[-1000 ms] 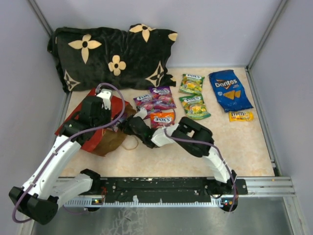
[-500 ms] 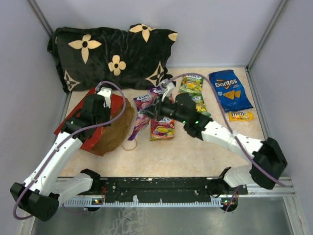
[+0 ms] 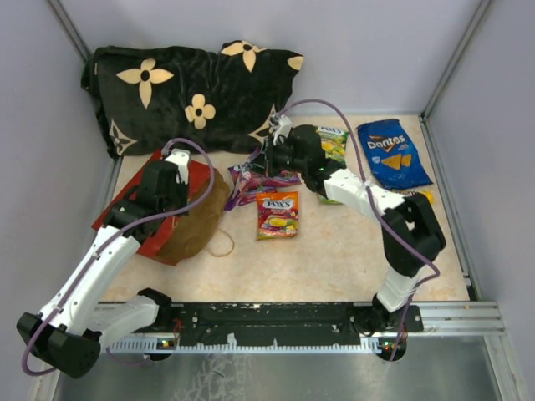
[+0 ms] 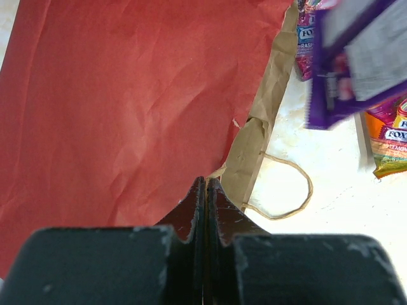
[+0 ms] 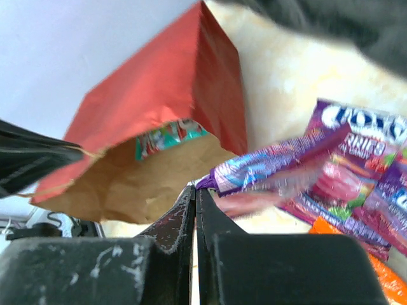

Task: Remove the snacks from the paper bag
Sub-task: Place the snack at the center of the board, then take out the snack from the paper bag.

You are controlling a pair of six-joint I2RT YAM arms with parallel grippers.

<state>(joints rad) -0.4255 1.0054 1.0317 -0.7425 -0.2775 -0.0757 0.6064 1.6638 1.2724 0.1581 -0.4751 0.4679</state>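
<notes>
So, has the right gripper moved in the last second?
Yes. The right gripper, shut on a purple candy pouch, went from the red paper bag's mouth away toward the black pillow.

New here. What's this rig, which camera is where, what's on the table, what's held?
Two robot arms are bolted at the near edge of a table. One picture looks down from above; two come from wrist cameras. The left arm's fingers are shut on the rim of the red paper bag. The right arm's fingers pinch a purple candy packet. On the table lie a Doritos bag, more candy packets and a black pillow. Another packet shows inside the bag.
</notes>
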